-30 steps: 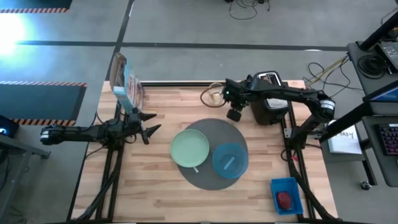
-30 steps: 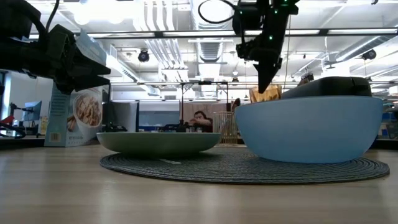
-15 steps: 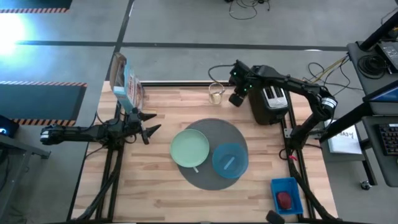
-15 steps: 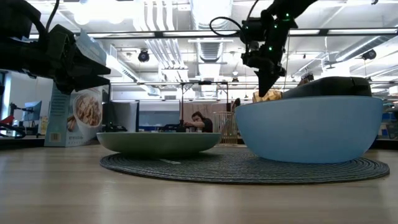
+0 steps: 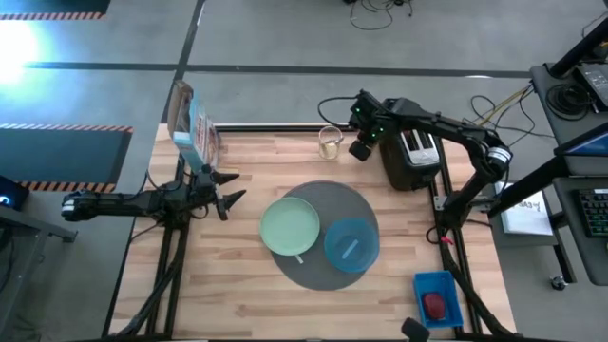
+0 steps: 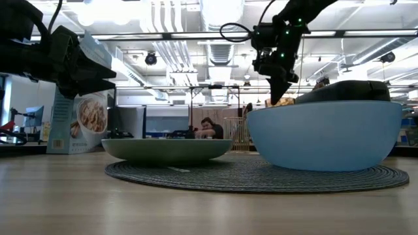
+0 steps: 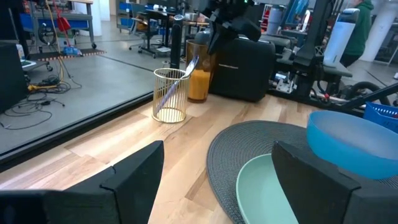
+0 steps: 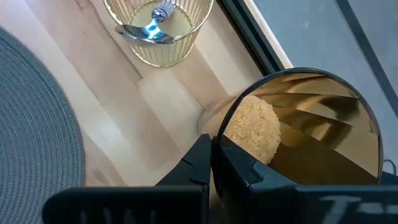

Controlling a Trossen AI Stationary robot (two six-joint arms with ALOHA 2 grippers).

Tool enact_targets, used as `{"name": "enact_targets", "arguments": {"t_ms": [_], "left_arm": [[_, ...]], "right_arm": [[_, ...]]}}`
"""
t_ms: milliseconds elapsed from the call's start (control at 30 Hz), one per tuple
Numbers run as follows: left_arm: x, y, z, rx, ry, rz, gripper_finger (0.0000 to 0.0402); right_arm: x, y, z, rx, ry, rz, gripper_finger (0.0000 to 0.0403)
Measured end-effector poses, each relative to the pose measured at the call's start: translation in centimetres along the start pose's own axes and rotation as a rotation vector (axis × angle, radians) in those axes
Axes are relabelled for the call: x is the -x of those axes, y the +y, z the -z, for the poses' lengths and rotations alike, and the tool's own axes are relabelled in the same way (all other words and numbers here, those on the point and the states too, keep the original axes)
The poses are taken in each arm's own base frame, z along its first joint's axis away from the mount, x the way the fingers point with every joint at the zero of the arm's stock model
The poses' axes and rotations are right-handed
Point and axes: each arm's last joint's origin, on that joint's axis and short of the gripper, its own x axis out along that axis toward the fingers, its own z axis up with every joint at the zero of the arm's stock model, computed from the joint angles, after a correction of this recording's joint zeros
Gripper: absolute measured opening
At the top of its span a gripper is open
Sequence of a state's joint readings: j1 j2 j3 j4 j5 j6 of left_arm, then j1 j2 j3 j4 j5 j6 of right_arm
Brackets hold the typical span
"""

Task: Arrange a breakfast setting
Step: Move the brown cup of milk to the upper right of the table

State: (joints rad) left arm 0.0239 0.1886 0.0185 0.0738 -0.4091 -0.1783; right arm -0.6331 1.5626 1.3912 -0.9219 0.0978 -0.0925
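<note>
At the near edge of the pale wooden table [image 5: 237, 285] sits a small blue tray [image 5: 437, 296] holding a red food piece [image 5: 434, 304], well apart from the rest and, by the look of it, not yet served. Next comes the round dark-grey woven mat [image 5: 323, 271], already carrying the pale green plate [image 5: 290, 226] and, just beside it, the blue bowl [image 5: 351, 244]; both appear empty. So the base of the setting seems done, while food and drink are left.

Level with the plate, off the mat, the left tool [image 5: 228, 190] hovers with its fingers wide and empty, a cereal box [image 5: 190, 128] beyond it.

Farthest back stand a gold wire cutlery holder [image 5: 330, 142], an amber glass [image 8: 311, 143] and a black toaster [image 5: 415, 152]. The right tool [image 8: 214, 163] hangs above the glass rim, pinched shut on nothing visible.
</note>
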Motion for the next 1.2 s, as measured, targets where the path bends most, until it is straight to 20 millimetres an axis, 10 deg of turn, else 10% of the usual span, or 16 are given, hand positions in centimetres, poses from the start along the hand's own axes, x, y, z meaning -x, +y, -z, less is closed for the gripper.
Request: {"name": "enact_targets", "arguments": {"t_ms": [1200], "left_arm": [[0.0, 0.0, 0.0, 0.0, 0.0, 0.0, 0.0282]], "right_arm": [[3.9, 0.3, 1.5, 0.041, -0.037, 0.003, 0.0033]]}}
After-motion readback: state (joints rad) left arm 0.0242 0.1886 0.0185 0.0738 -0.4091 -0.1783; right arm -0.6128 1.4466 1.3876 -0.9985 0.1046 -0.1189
